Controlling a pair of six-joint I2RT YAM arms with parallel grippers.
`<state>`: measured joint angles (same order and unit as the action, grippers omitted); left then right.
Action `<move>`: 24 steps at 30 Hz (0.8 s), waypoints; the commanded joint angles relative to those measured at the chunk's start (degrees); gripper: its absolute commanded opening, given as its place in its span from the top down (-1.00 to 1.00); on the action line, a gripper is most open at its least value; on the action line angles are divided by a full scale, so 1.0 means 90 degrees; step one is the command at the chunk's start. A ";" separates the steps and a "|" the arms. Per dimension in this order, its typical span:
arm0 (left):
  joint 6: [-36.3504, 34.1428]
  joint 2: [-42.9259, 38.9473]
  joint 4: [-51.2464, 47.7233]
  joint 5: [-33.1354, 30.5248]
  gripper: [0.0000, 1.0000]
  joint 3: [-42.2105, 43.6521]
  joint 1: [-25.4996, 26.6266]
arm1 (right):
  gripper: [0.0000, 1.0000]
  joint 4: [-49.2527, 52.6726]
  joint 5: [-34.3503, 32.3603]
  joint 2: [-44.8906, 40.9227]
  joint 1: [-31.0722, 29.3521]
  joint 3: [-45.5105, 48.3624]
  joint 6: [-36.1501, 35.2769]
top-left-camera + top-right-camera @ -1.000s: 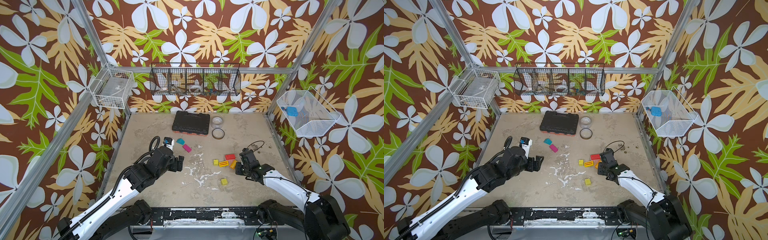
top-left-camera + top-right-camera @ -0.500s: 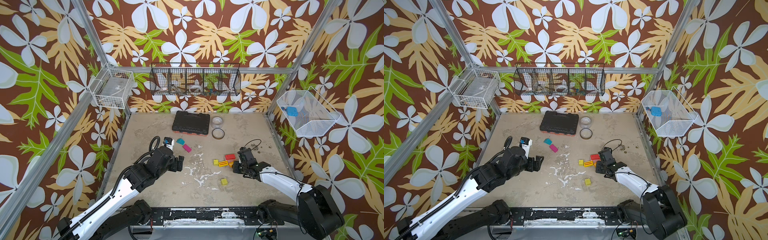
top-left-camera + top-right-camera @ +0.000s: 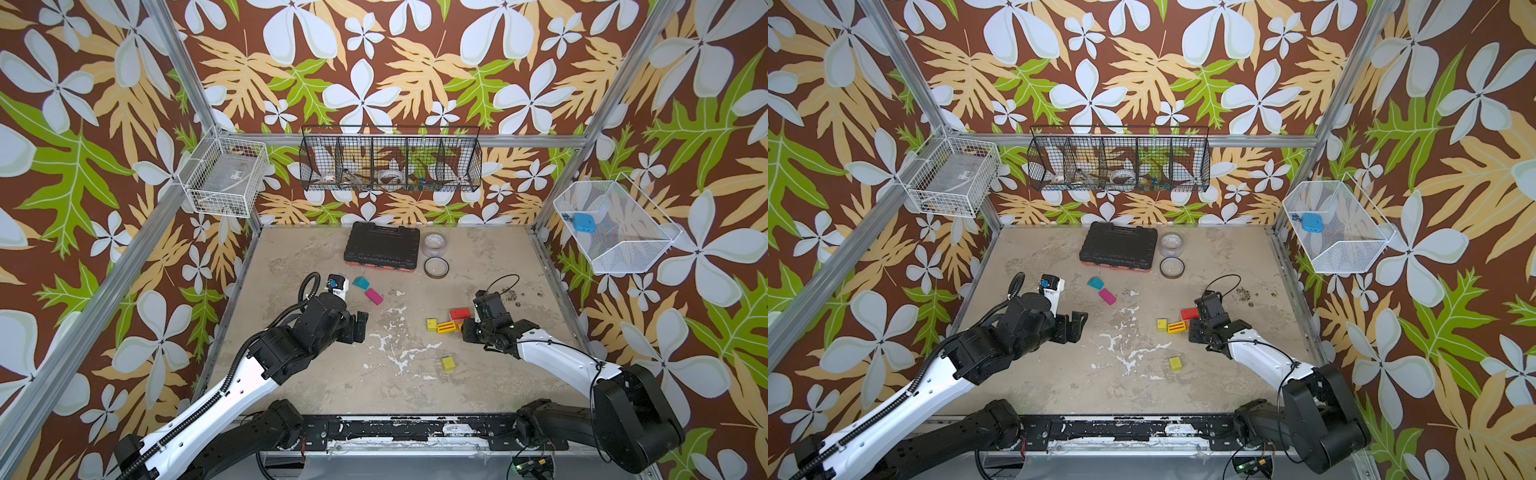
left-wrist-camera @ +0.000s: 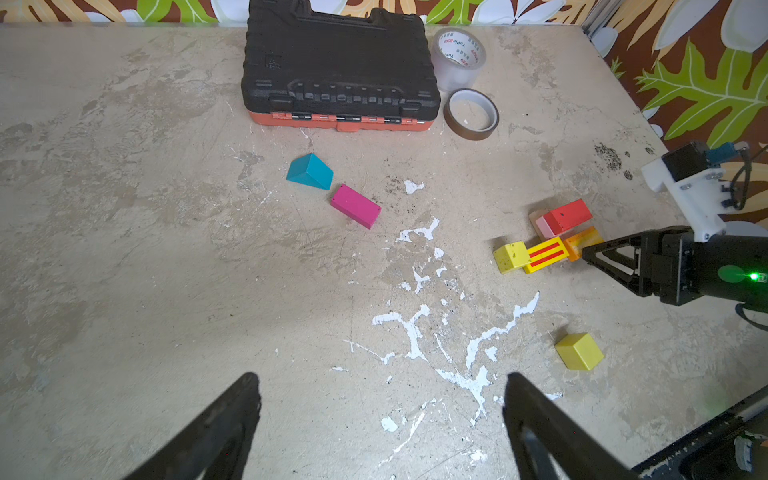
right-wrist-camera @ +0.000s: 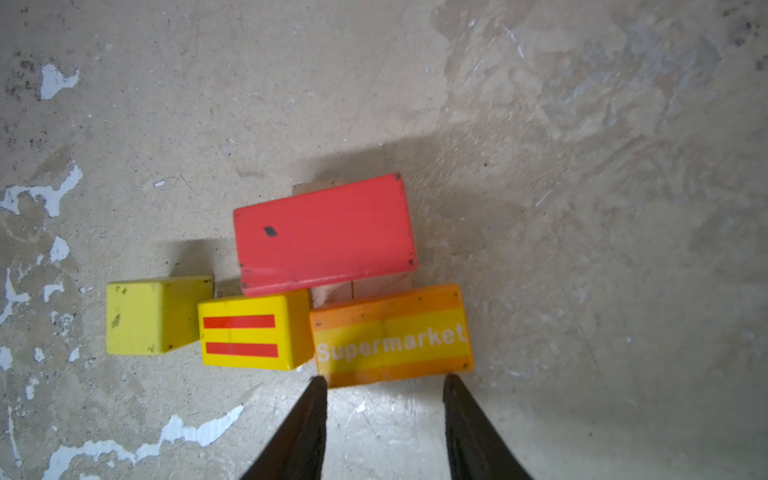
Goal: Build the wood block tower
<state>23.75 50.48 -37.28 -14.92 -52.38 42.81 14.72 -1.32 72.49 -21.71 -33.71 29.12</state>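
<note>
My right gripper (image 5: pixel 385 379) is open. Its tips sit at the near edge of an orange "Supermarket" block (image 5: pixel 390 336), about as far apart as the block is long, with bare table between them. Beside that block lie a yellow brick with red stripes (image 5: pixel 253 332) and a yellow cube (image 5: pixel 151 316). A red block (image 5: pixel 326 232) rests on a pink one (image 4: pixel 542 226), the only stack in view. A second yellow cube (image 3: pixel 448 363) sits apart. The teal wedge (image 3: pixel 360 282) and magenta block (image 3: pixel 374 296) lie beyond my left gripper (image 4: pixel 381 376), which hangs wide open and empty.
A black tool case (image 3: pixel 382 248) lies at the back of the table, with a clear tape roll (image 3: pixel 435 243) and a brown tape ring (image 3: pixel 436 267) beside it. Wire baskets hang on the back and side walls. White chipped patches (image 4: pixel 415 332) mark the table middle.
My right gripper has edged in toward the block cluster as its arm swung a little. The left arm and the other blocks have stayed put, but the orange block has turned to line up with the striped brick.
</note>
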 commanded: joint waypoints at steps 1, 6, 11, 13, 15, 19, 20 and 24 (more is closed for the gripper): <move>-0.0012 -0.0007 0.0062 -0.0013 -0.85 -0.0010 -0.0011 | 0.08 0.0089 -0.0080 -0.0078 -0.0001 -0.0036 -0.0065; -0.0012 -0.0004 0.0060 -0.0020 -0.85 -0.0010 -0.0010 | 0.11 0.0035 -0.0195 -0.0552 0.0062 0.0118 0.0082; -0.0012 -0.0023 0.0065 -0.0005 -0.85 -0.0010 -0.0010 | 0.22 0.0009 0.0125 -0.0945 0.0683 0.0238 0.0162; -0.0012 -0.0044 0.0060 -0.0003 -0.85 -0.0009 -0.0010 | 0.24 -0.0124 0.0567 -0.1020 0.1183 0.0381 0.0172; -0.0013 -0.0063 0.0070 -0.0003 -0.85 -0.0010 -0.0011 | 0.24 -0.0242 0.0926 -0.1028 0.1582 0.0488 0.0163; -0.0019 -0.0064 0.0070 0.0007 -0.85 -0.0010 -0.0011 | 0.21 -0.0469 0.1274 -0.0778 0.1824 0.0553 0.0169; -0.0028 -0.0063 0.0070 0.0005 -0.85 -0.0010 -0.0010 | 0.21 -0.0529 0.1359 -0.0657 0.1828 0.0548 0.0173; -0.0026 -0.0072 0.0070 0.0005 -0.85 -0.0009 -0.0010 | 0.22 -0.0749 0.1554 -0.0239 0.1835 0.0509 0.0192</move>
<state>23.75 49.91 -37.28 -14.74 -52.38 42.81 10.68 10.13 69.04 -5.30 -28.84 30.63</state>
